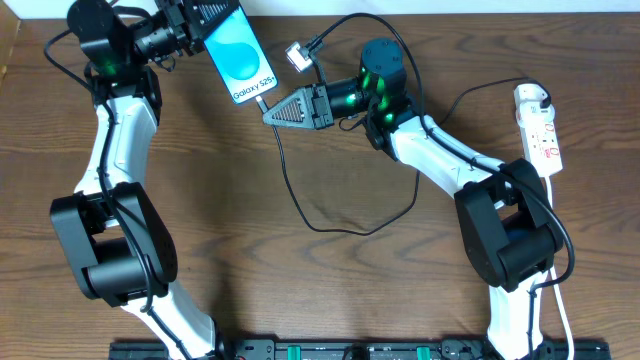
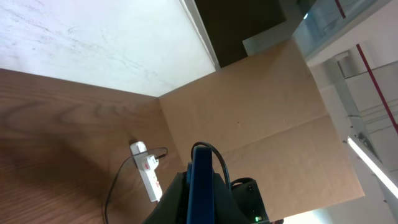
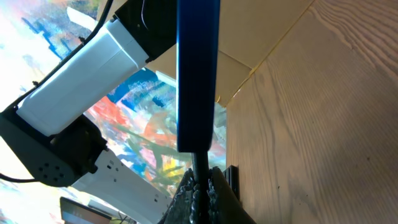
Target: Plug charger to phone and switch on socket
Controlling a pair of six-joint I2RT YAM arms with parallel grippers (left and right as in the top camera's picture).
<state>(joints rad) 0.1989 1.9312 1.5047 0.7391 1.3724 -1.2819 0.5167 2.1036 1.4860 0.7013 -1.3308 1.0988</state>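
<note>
Wooden counter: left tool is gripping the raised phone; right tool, pinching the charger tip, is meeting its lower edge; seating possibly incomplete, so straight axial pushing is advisable.

phone: blue screen up | charger: black tip touching phone's bottom edge | socket: white, far right

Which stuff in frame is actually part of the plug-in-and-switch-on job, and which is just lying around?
Job:
- slim blue-screen smartphone
- thin black charger cable
- narrow white plastic power strip
- left gripper, jaws shut on the smartphone
- right gripper, jaws shut on the cable's tip

Not the job:
- brown wooden table
- brown cardboard panel at its edge
</note>
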